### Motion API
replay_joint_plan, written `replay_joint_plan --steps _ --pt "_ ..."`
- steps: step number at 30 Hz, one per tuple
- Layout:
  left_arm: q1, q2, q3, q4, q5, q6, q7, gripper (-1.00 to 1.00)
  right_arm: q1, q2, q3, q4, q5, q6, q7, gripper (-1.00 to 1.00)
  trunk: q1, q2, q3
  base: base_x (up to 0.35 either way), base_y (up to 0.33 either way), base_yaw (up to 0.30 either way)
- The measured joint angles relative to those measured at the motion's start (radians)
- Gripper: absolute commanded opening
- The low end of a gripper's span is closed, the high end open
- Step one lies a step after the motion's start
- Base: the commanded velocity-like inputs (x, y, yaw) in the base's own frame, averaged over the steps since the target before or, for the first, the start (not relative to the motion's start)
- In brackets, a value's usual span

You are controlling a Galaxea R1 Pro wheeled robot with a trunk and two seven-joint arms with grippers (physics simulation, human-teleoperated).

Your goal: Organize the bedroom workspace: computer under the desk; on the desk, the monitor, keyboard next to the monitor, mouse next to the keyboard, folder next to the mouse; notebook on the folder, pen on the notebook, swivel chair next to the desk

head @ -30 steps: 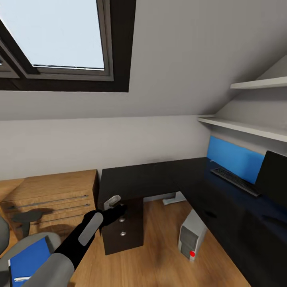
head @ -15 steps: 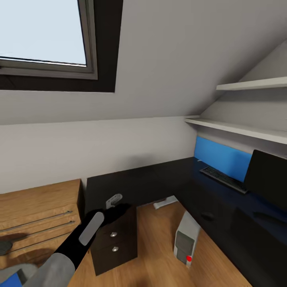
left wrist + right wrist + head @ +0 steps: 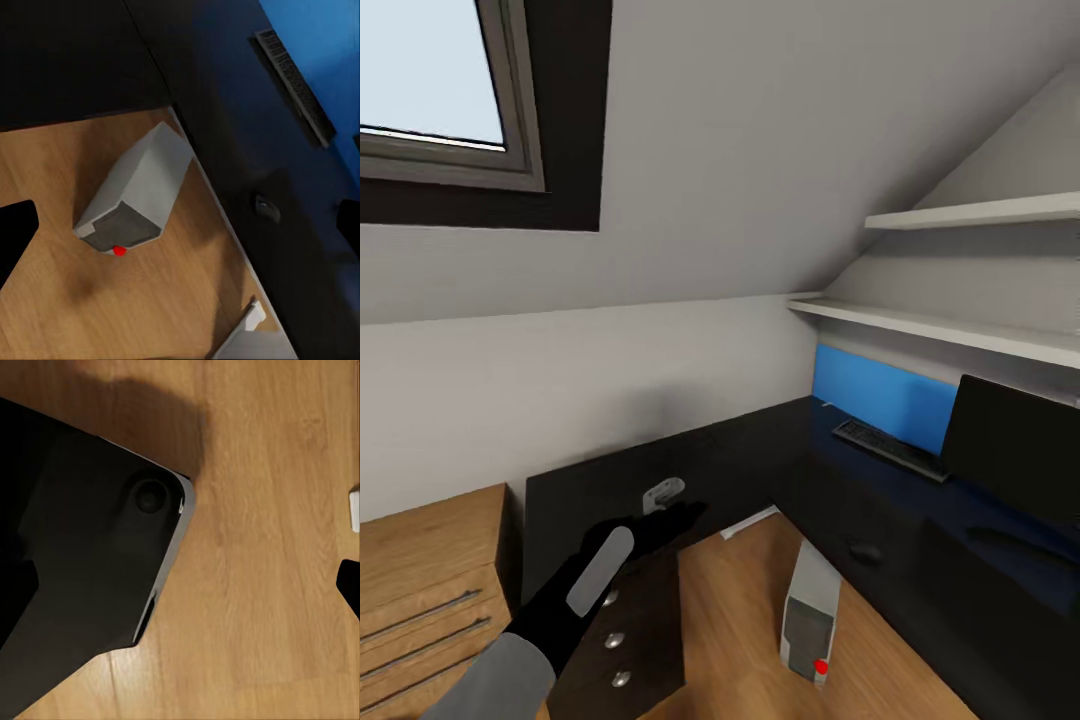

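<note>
Grey-walled bedroom is showing the light, slippery mouse [image 3: 863,550] lying on the black tabletop [image 3: 760,450], best pinched across its sides, while the left tool [image 3: 665,497] is hanging with a spread I cannot tell.

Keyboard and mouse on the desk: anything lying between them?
No, just bare black desk top between the keyboard and the mouse, seen in the left wrist view.

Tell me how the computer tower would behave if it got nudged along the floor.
The computer stands tall and narrow on the wood floor, so a high push would probably tip it. Pushed low, it likely slides as a rigid box.
</note>
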Motion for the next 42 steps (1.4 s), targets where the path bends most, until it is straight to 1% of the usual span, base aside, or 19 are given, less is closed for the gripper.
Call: replay_joint_plan --steps 12,18,24,36,42 --pt "0.0 0.0 -0.004 0.0 0.0 0.0 -0.002 1.0 0.0 0.0 0.0 0.0 0.0 -0.001 0.001 1.0 0.0 0.0 0.005 0.346 -0.058 -0.291" --pt "0.0 0.002 -0.003 0.0 0.006 -0.001 -0.002 1.0 0.0 0.0 0.0 0.0 0.0 -0.002 0.001 1.0 0.0 0.0 0.008 0.346 0.014 -0.292" --pt "0.0 0.003 -0.002 0.001 0.009 -0.001 -0.003 1.0 0.0 0.0 0.0 0.0 0.0 -0.001 0.002 1.0 0.0 0.0 0.011 0.339 0.12 -0.292" --pt "0.0 0.003 0.0 0.003 0.011 -0.002 -0.003 1.0 0.0 0.0 0.0 0.0 0.0 -0.001 0.002 1.0 0.0 0.0 0.016 0.322 0.192 -0.292" --pt "0.001 0.002 0.0 0.004 0.011 -0.004 -0.003 1.0 0.0 0.0 0.0 0.0 0.0 0.0 0.002 1.0 0.001 0.0 0.019 0.1 0.07 -0.292"
